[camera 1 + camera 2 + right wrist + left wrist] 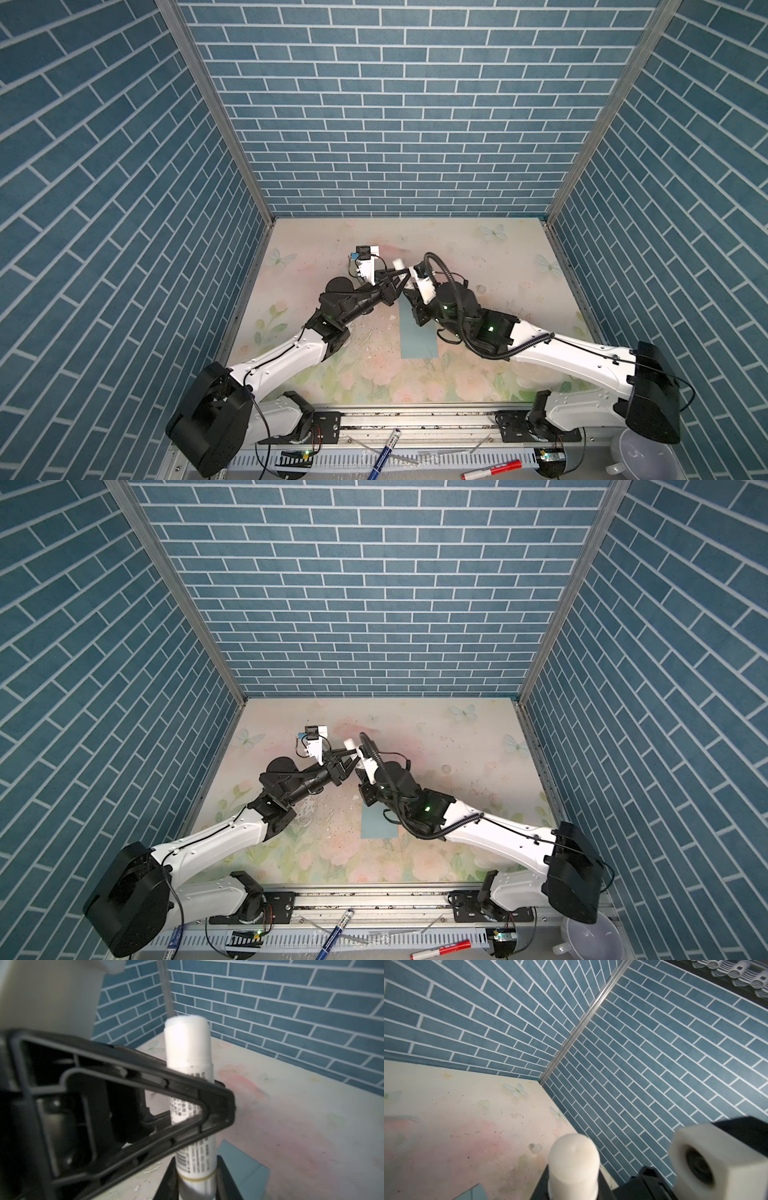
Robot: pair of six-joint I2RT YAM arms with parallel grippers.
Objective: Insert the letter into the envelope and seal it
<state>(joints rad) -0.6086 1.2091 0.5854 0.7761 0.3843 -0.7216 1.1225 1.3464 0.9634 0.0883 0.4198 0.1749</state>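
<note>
Jointly, left claw [191, 1095] and right claw [196, 1182] clamp glue stick [187, 1043]; right arm [540, 349] partly hides envelope [417, 345].

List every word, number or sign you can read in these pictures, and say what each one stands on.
Nothing can be read for certain.
On the glue stick: printed lines and a barcode, too blurred.
On the blue marker: print too small.
On the red marker: print too small.

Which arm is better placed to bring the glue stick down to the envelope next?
Probably right. The right end effector holds the glue stick by its base, well above the envelope; the left end effector clamps it higher up, crosswise.
</note>
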